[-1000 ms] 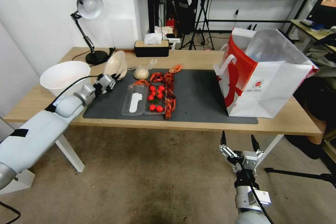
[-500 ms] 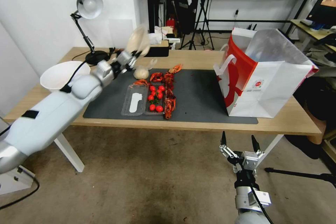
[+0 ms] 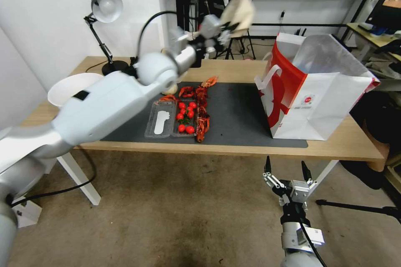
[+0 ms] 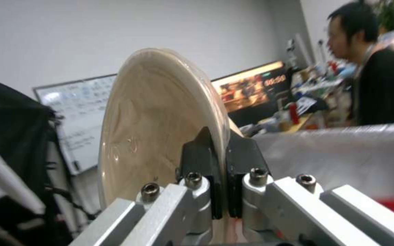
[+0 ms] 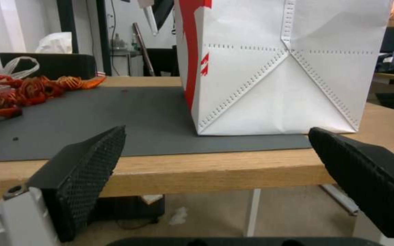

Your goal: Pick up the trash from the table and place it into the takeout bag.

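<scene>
two black fingers [image 4: 200,160] of the left gripper [image 3: 222,35] are pinching the rim of the beige bowl [image 3: 241,9], one finger inside and one outside. the bowl is standing on its edge, high up in the air, and i think it is held by the rim because the rim is thin enough to squeeze. it is hanging above the far side of the table [image 3: 234,71], near the takeout bag [image 3: 317,91] but not over its open top yet. the bag is standing upright on the right end of the table with its mouth wide open, so things can drop in. a knotted clear bag [image 3: 171,87] is lying on the grey mat [image 3: 238,121], partly hidden behind the arm. the right gripper [image 3: 287,171] is waiting low in front of the table with its fingers [image 5: 87,164] spread wide apart, holding nothing.
</scene>
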Motion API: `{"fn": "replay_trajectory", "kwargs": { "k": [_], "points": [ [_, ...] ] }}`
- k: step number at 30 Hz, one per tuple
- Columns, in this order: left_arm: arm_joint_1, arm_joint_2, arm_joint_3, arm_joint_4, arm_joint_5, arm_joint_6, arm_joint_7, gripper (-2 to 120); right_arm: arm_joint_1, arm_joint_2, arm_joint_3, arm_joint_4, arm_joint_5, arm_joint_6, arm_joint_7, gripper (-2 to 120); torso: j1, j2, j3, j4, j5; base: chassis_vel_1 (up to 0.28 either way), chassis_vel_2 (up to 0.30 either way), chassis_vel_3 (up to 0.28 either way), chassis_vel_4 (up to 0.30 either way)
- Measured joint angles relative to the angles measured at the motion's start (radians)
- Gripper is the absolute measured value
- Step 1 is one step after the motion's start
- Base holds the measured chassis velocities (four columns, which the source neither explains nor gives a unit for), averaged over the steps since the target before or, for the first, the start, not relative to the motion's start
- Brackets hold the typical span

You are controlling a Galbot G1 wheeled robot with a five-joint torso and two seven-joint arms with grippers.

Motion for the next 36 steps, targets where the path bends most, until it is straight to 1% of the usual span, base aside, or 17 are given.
{"fn": "replay_trajectory", "kwargs": {
  "k": [1,4,5,7,8,10,12,15,19,21,22,24,28,30,33,34,36],
  "points": [
    [0.0,0.0,0.0,0.0,0.0,0.0,0.0,1,0.0,0.0,0.0,0.0,0.0,0.0,0.0,100,0.0,0.0,0.0,0.0,0.0,0.0,0.0,0.0,0.0],
    [-0.025,-0.054,0.022,-0.016,-0.068,0.016,-0.023,1,0.0,0.0,0.005,0.005,-0.001,-0.002,0.001,100,0.0,0.0,0.0,0.0,0.0002,0.0,0.0,0.0,0.0],
    [-0.025,-0.054,0.022,-0.016,-0.068,0.016,-0.023,1,0.0,0.0,0.005,0.005,-0.001,-0.002,0.001,100,0.0,0.0,0.0,0.0,0.0002,0.0,0.0,0.0,0.0],
    [-0.047,-0.106,0.041,-0.012,-0.106,0.02,-0.037,1,0.001,-0.002,0.007,0.005,-0.001,-0.003,0.001,100,0.0,0.0,0.0,0.0001,0.0,0.0,0.0,0.0,0.0],
    [-0.047,-0.106,0.041,-0.012,-0.106,0.02,-0.037,1,0.001,-0.002,0.007,0.005,-0.001,-0.003,0.001,100,0.0,0.0,0.0,0.0001,0.0,0.0,0.0,0.0,0.0],
    [-0.064,-0.165,0.058,0.007,-0.13,0.02,-0.047,1,0.004,-0.003,0.008,0.005,-0.001,-0.004,0.002,100,0.0,0.0,0.0,0.0,0.0001,0.0,0.0,0.0,0.0],
    [-0.068,-0.184,0.062,0.016,-0.136,0.02,-0.049,1,0.005,-0.002,0.008,0.004,-0.001,-0.004,0.002,100,0.0,0.0,0.0,0.0,0.0002,0.0,0.0,0.0,0.0],
    [-0.075,-0.267,0.082,0.062,-0.154,0.02,-0.053,1,0.007,0.0,0.008,0.003,-0.001,-0.004,0.003,100,0.0,0.0,0.0,-0.0002,0.0002,0.0,0.0,0.0,0.0],
    [-0.075,-0.308,0.092,0.095,-0.154,0.017,-0.052,1,0.007,0.001,0.009,0.003,-0.001,-0.004,0.003,100,0.0,0.0,0.0,0.0,0.0001,0.0,0.0,0.0,0.0],
    [-0.069,-0.365,0.105,0.151,-0.149,0.008,-0.048,1,0.007,0.003,0.011,0.003,-0.001,-0.004,0.005,100,0.0,0.0,0.0,-0.0003,0.0002,0.0,0.0,0.0,0.0],
    [-0.069,-0.365,0.105,0.151,-0.149,0.008,-0.048,1,0.007,0.003,0.011,0.003,-0.001,-0.004,0.005,100,0.0,0.0,0.0,-0.0003,0.0002,0.0,0.0,0.0,0.0],
    [-0.063,-0.409,0.117,0.209,-0.137,0.002,-0.042,1,0.006,0.004,0.014,0.007,0.0,-0.004,0.006,100,0.0,0.0,0.0,-0.0001,0.0,0.0,0.0,0.0,0.0],
    [-0.052,-0.438,0.132,0.261,-0.124,-0.006,-0.04,1,0.005,0.005,0.016,0.009,0.001,-0.003,0.007,100,0.0,0.0,0.0,0.0,0.0,0.0,0.0,0.0,0.0],
    [-0.046,-0.442,0.136,0.27,-0.121,-0.008,-0.04,4,0.005,0.005,0.017,0.009,0.002,-0.003,0.008,100,0.0,0.0,0.0,0.0,0.0,0.0,0.0,0.0,0.0],
    [-0.032,-0.447,0.139,0.284,-0.115,-0.011,-0.043,15,0.004,0.006,0.018,0.009,0.002,-0.002,0.009,100,0.0,0.0,0.0,0.0,-0.0001,0.0,0.0,0.0,0.0],
    [-0.032,-0.447,0.139,0.284,-0.115,-0.011,-0.043,15,0.004,0.006,0.018,0.009,0.002,-0.002,0.009,100,0.0,0.0,0.0,0.0,-0.0001,0.0,0.0,0.0,0.0],
    [-0.026,-0.444,0.139,0.285,-0.108,-0.01,-0.046,25,0.004,0.005,0.018,0.009,0.003,-0.002,0.01,100,0.0,0.0,0.0,0.0,-0.0002,0.0,0.0,0.0,0.0]
  ]
}}
